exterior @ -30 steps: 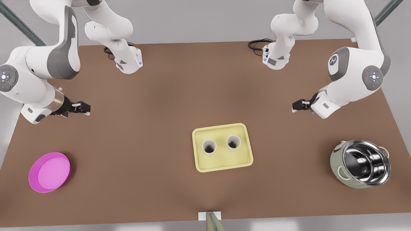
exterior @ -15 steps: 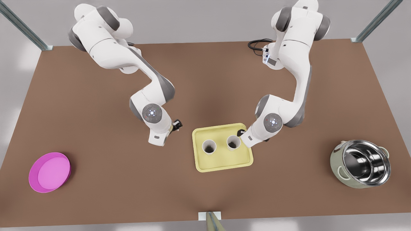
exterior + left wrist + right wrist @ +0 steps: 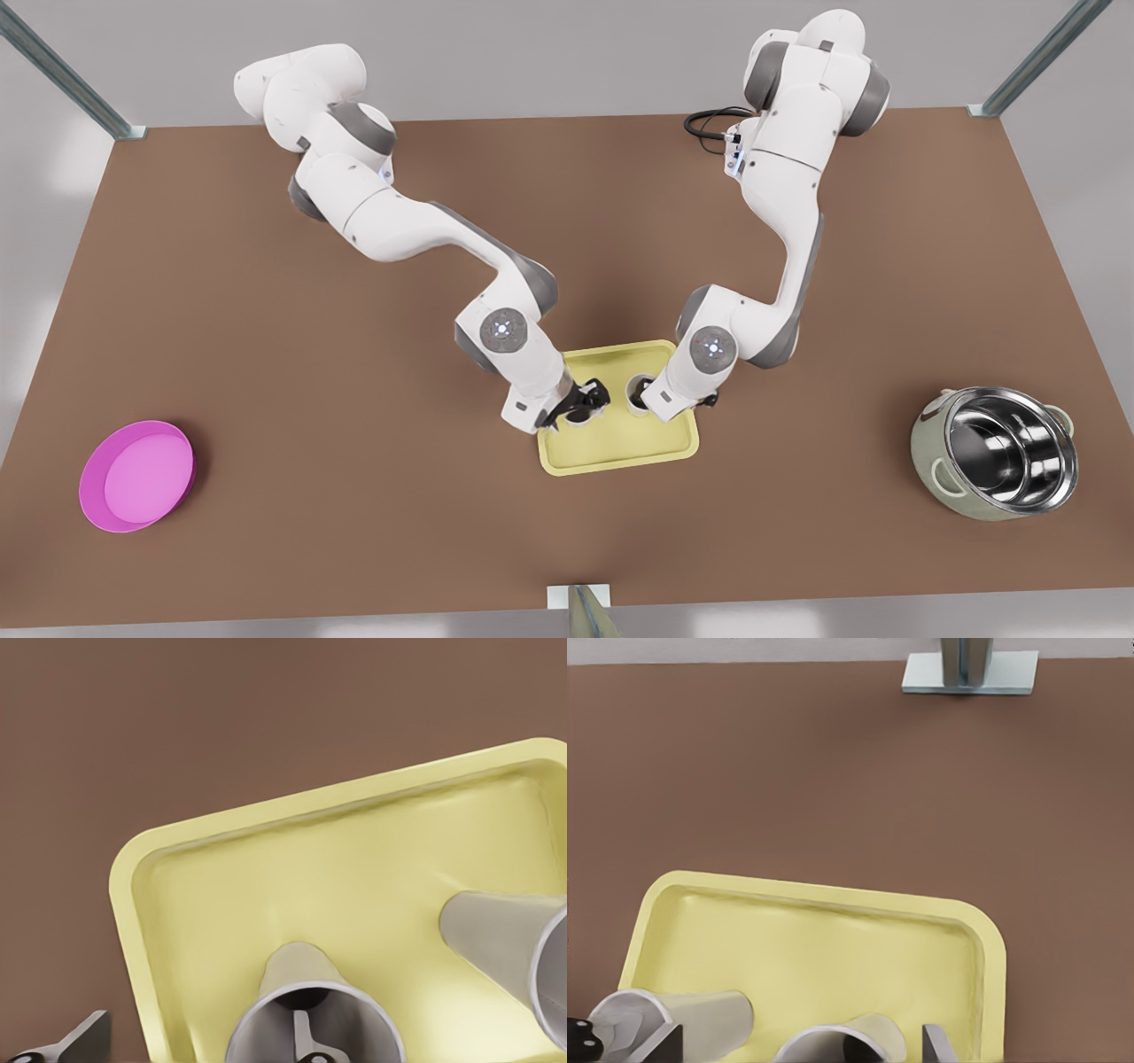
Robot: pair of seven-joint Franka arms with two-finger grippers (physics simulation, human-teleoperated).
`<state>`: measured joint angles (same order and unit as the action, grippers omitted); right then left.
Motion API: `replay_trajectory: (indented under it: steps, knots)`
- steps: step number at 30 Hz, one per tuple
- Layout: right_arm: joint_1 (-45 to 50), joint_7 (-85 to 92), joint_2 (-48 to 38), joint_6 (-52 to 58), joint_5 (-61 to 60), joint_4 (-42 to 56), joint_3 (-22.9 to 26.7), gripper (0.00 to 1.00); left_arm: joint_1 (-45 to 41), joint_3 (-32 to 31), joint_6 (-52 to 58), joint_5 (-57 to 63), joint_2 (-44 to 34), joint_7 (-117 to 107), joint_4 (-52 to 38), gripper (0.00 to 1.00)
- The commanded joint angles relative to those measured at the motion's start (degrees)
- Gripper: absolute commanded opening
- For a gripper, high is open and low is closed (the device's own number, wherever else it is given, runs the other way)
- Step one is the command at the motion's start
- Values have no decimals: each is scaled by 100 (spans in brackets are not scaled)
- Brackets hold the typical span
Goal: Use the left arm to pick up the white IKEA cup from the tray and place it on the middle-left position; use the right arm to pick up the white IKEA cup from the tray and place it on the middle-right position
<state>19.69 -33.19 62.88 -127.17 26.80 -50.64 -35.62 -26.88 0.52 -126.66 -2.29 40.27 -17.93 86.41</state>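
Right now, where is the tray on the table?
In the front view the tray lies near the table's centre, towards the near edge, between the pink dish at the view's left and the steel pot at its right.

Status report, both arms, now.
Left tool open, one finger inside its cup, one outside. Right tool open, straddling the other cup. Both cups upright on tray, not lifted. Pot, pink dish well clear.

Two cups (image 3: pixel 580 415) (image 3: pixel 636 396), one tray (image 3: pixel 620 443), two arms (image 3: pixel 399 221) (image 3: pixel 788 221)

Both arms have swung in from the tabletop's sides; the left hand (image 3: pixel 586 400) now straddles one cup's (image 3: pixel 580 416) rim, the right hand (image 3: pixel 660 397) the other cup (image 3: pixel 635 396).
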Motion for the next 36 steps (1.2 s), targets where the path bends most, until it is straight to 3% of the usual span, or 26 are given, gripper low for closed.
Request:
replay_trajectory:
  steps: [1,2,4,8,12,15,18,21,23,25,29,31,36]
  knots:
    - [53,-1902,66,-159,255,2,-6,100,-2,-8,-350,-17,16,-668,16,100]
    - [44,-1893,93,-150,308,-7,29,100,-2,-8,-377,-35,60,-668,-37,100]
    - [44,-1876,198,-27,642,-7,47,100,-11,-8,-394,-61,122,-677,-72,80]
    - [53,-1849,295,403,1213,2,20,100,-160,-8,-491,-17,403,-879,-336,71]
    - [61,-1841,286,1019,1732,10,-155,100,-151,10,-465,9,368,-879,-353,25]
    - [79,-1840,295,1124,1749,-25,-147,100,-142,28,-438,9,350,-879,-353,11]
    - [114,-1814,453,1098,1749,-34,-147,99,-116,54,-412,9,315,-870,-353,11]
    - [105,-1823,523,1010,1732,-25,-147,69,455,151,230,0,-36,-466,-634,11]
    - [105,-1823,532,957,1732,-25,-208,61,815,238,230,36,-142,78,-634,10]
    - [105,-1823,532,931,1732,-25,-235,43,1105,529,54,-8,-107,1028,-696,10]
    - [114,-1823,532,957,1732,-42,-296,28,1387,529,-1457,1,473,1714,-837,10]
    - [114,-1832,532,975,1732,-42,-349,26,1448,529,-2072,-8,781,1714,-837,10]
    - [-79,-1867,348,1194,1714,-60,-612,27,1501,520,-2249,-26,895,1705,-837,10]
